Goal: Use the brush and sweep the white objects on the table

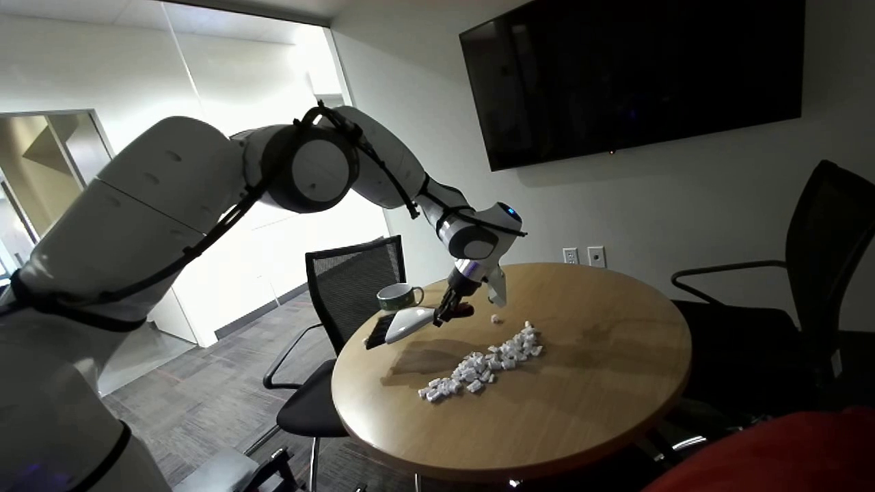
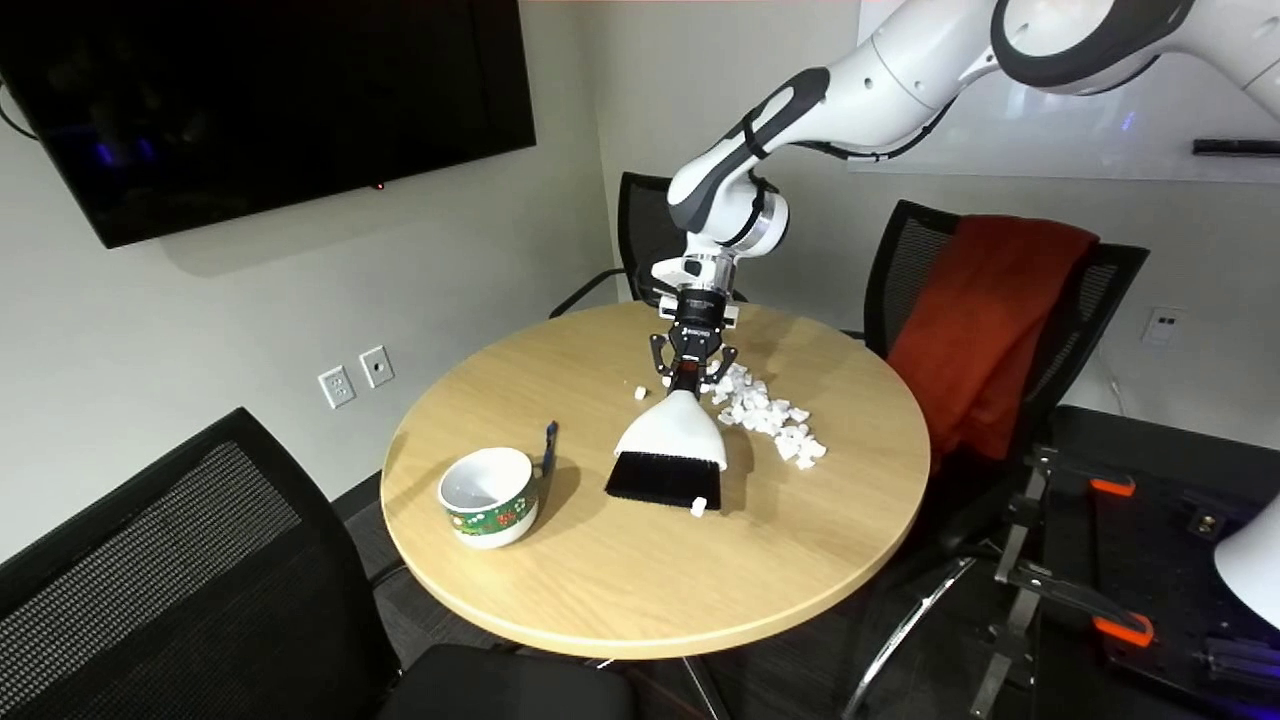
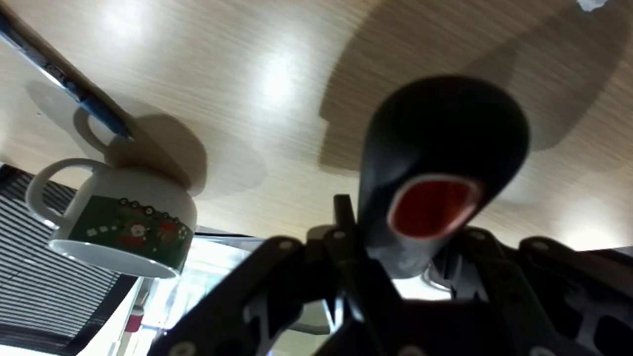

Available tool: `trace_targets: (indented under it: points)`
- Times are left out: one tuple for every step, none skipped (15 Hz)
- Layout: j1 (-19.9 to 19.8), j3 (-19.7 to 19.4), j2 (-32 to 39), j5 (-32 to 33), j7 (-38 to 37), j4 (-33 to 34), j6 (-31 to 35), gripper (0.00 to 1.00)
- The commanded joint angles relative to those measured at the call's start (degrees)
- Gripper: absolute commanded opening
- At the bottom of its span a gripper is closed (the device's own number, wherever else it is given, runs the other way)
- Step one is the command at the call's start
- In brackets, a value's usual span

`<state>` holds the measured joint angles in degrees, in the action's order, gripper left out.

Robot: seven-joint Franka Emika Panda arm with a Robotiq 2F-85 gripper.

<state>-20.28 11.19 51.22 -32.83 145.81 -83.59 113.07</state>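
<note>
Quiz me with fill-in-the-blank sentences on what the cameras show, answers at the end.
The gripper holds the brush by its ____.
The bristles are ____ in colour.
The mug beside the pen carries a mainly ____ print.
Most of the white objects lie on a round ____.

Missing words: handle; black; green; table.

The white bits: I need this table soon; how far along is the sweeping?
Done: the brush is picked up, clamped in the gripper. In hand: lining up a stroke, perhaps; it looks raised, its shadow apart on the table. Left: probably much sweeping; the white bits lie in a loose patch, strays outside it.
</note>
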Motion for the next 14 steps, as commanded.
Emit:
trace_targets:
  points:
    - [-1.64,0.76,-0.95,-7.73,-1.59,-0.83,3.29,0.14]
    - [-1.81,0.57,-1.60,-10.32,-1.59,-1.58,4.40,0.14]
    - [-2.14,0.30,-2.09,-13.08,-1.94,-2.12,4.58,0.14]
    - [-2.25,-0.18,-2.76,-15.78,-2.17,-2.95,5.82,0.14]
    - [-2.39,-0.74,-3.37,-18.38,-2.94,-3.69,6.43,0.14]
    - [-2.47,-1.46,-4.07,-20.88,-3.49,-4.56,7.28,0.14]
    - [-2.54,-2.11,-4.65,-23.46,-4.09,-5.21,8.09,0.14]
    - [-2.51,-2.94,-5.65,-25.96,-4.53,-6.36,9.11,0.14]
    - [-2.48,-3.75,-6.51,-28.67,-4.91,-7.40,9.94,0.14]
    - [-2.39,-4.50,-7.56,-31.41,-5.06,-8.75,11.14,0.14]
    - [-2.03,-5.41,-8.47,-34.14,-5.27,-9.96,12.46,0.14]
    - [-1.32,-6.52,-9.67,-36.67,-5.21,-11.60,14.77,0.14]
    - [-0.66,-7.43,-4.58,-34.09,-3.80,-5.53,10.14,0.14]
    - [-0.54,-8.08,-5.02,-34.65,-3.79,-6.09,10.40,0.39]
